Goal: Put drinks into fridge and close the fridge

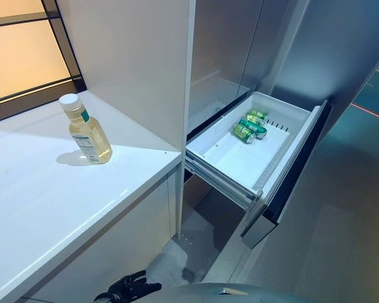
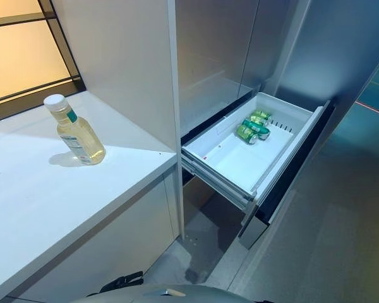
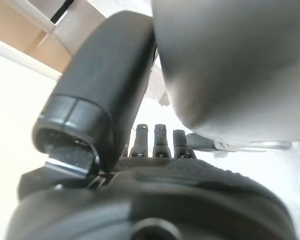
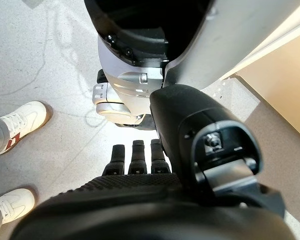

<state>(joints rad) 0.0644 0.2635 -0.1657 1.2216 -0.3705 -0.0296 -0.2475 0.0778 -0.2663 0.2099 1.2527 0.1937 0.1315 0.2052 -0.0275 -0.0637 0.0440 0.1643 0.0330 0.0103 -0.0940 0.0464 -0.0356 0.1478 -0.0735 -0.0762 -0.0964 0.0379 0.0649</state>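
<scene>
Your bottle [image 1: 86, 129] stands on the table [image 1: 44, 196], left of frame; the fridge drawer [image 1: 230, 158] sits open at centre holding cans [image 1: 250, 125]. Both hands, left hand [image 3: 155, 145] and right hand [image 4: 135, 157], hang relaxed, empty. Next, reach and grasp the bottle.

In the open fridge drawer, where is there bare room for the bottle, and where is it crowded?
The drawer is bare across its middle and near end, between its side walls. Its far end is crowded: green cans lie clustered there. The bottle stands on the white counter, with bare counter around it.
</scene>
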